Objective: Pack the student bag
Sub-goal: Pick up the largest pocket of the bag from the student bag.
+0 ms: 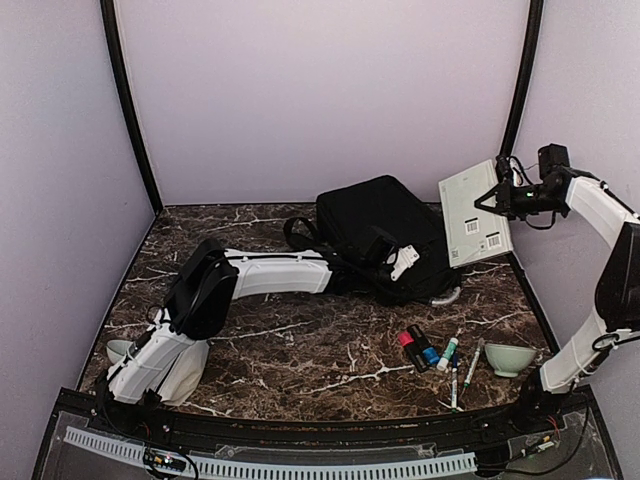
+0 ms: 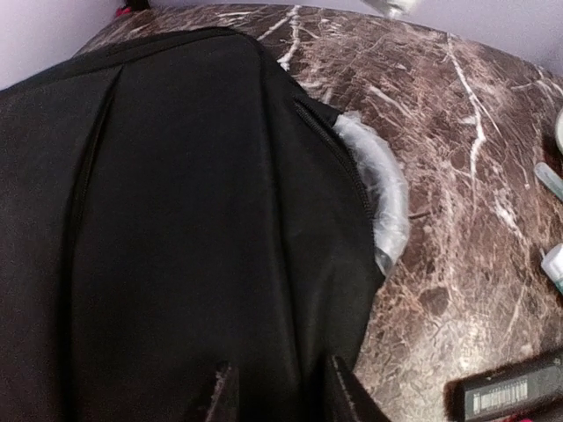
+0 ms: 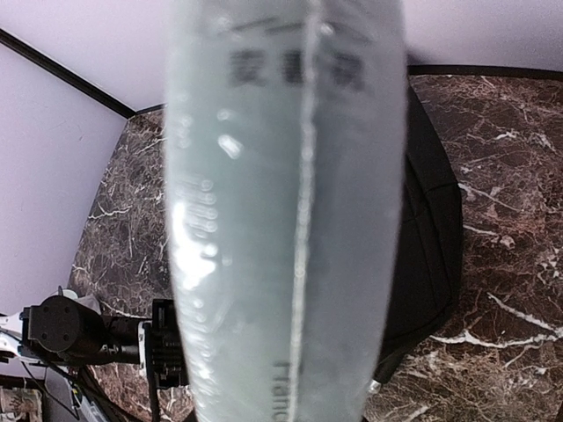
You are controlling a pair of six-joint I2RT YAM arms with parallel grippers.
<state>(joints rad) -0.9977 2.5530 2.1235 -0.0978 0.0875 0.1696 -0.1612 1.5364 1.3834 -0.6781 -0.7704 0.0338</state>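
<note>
- The right gripper (image 1: pixel 497 200) is clamping a white packet (image 1: pixel 472 215) aloft.
- The student bag (image 1: pixel 385 235) is lying below and to its left, its long axis running back-left to front-right.
- The left gripper (image 2: pixel 281 400) is nearer, pressing on the bag's fabric with its fingers (image 2: pixel 345 397) apart; whether it is gripping is unclear.
- Clear plastic (image 2: pixel 380 189) is peeking out at the bag's edge, and no opening is showing.

Oddments on my tabletop (image 1: pixel 300 340).
Markers (image 1: pixel 420 350), pens (image 1: pixel 462 368), a green bowl (image 1: pixel 509 358) lay right; a white pack (image 1: pixel 472 212) hung above.

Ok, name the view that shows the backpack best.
Top external: the whole backpack lies there, straps included. Left wrist gives only close black fabric and a zip; right wrist has it mostly hidden behind the held white packet.
</note>
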